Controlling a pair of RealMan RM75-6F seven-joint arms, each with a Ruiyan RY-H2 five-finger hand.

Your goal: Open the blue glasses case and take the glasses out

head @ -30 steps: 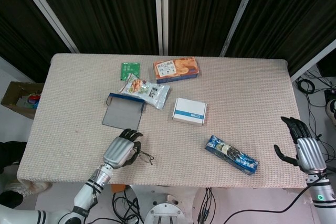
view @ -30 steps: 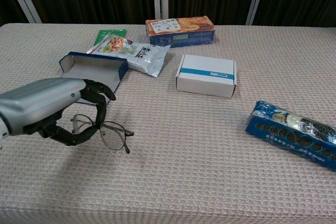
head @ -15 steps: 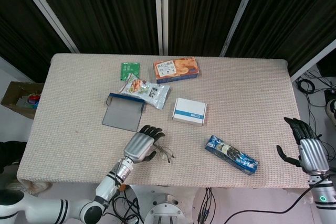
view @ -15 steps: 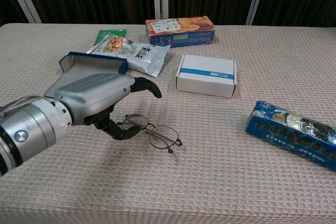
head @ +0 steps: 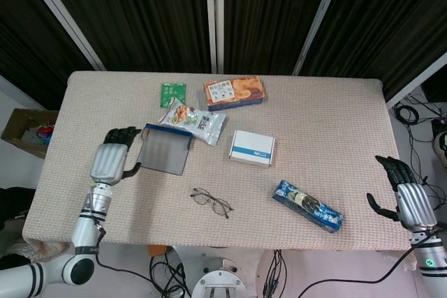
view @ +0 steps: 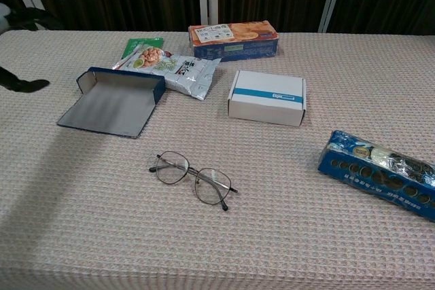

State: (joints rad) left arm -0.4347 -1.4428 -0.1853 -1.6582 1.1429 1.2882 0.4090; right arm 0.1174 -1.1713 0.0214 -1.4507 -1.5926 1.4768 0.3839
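The blue glasses case (head: 165, 150) (view: 112, 105) lies open and flat on the table, its grey lining up. The thin-framed glasses (head: 211, 202) (view: 192, 180) rest on the cloth in front of the case, apart from it, with nothing touching them. My left hand (head: 114, 160) hovers just left of the case, fingers spread and empty; in the chest view only its dark fingertips (view: 26, 85) show at the left edge. My right hand (head: 408, 197) hangs open off the table's right front corner, holding nothing.
A snack bag (head: 193, 121) overlaps the case's far edge. Behind it lie a green packet (head: 172, 93) and an orange biscuit box (head: 234, 91). A white box (head: 252, 147) sits mid-table and a blue cookie pack (head: 308, 205) at the right front.
My left hand let go of the glasses near the table's front and drew back left to beside the case. The glasses now lie free. The right hand stayed put.
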